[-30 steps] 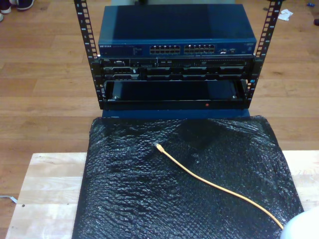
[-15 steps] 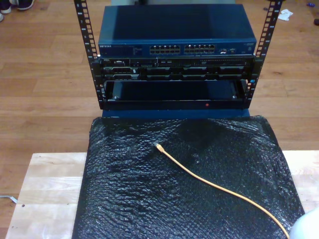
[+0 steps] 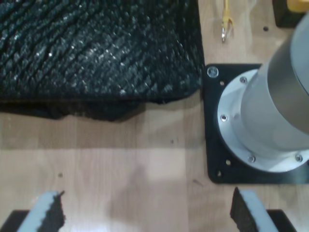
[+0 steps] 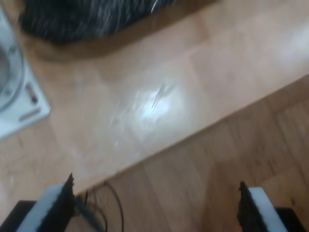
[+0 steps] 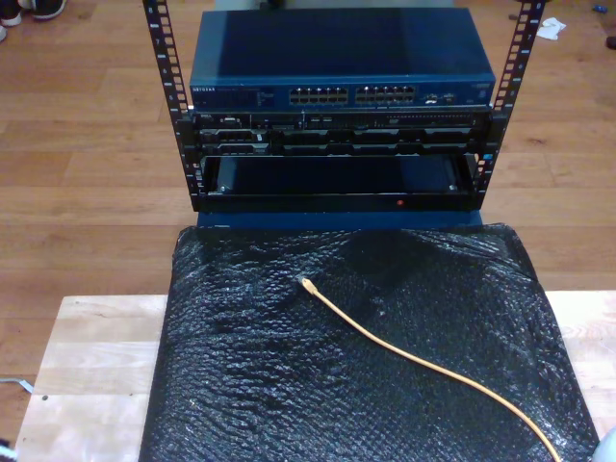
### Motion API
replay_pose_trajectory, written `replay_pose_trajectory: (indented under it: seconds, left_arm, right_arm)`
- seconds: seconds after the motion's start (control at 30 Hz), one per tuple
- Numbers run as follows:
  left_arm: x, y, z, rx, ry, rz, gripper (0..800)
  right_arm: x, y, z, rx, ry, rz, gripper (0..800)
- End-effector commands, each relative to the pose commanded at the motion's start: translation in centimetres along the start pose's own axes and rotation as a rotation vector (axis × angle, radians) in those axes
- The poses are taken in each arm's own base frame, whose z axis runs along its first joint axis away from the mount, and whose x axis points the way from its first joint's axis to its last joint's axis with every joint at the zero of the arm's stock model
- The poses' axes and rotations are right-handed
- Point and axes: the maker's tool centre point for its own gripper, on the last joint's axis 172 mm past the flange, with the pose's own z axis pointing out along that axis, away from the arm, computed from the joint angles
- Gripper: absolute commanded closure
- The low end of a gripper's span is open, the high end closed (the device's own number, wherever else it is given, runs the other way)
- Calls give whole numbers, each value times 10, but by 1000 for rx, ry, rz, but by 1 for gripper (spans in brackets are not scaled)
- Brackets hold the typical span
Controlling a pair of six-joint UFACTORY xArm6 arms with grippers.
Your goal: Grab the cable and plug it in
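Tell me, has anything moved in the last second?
Only the arms: the pale rounded arm part at the exterior view's lower right corner has slid further out of the picture, so more of the cable shows near that corner, and a small arm part has come into view at the lower left edge. Nothing was grabbed or let go. The cable, the black mat and the rack lie as before.

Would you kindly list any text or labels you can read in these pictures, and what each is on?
Nothing can be read for certain.
Small white brand lettering on the blue network switch: too blurred to read.
Small markings on the black units below it: too small to read.
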Motion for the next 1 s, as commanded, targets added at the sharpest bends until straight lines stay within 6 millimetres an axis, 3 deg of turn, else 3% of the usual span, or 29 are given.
replay_pose_trajectory:
  seconds: [0.57, 1.0]
  left_arm:
    - [28, -26, 12, -13, 28, -17, 0]
    - [58, -49, 24, -20, 59, -15, 0]
  right_arm:
    - [81, 43, 6, 7, 126, 48, 1]
    - [121, 57, 15, 15, 198, 81, 0]
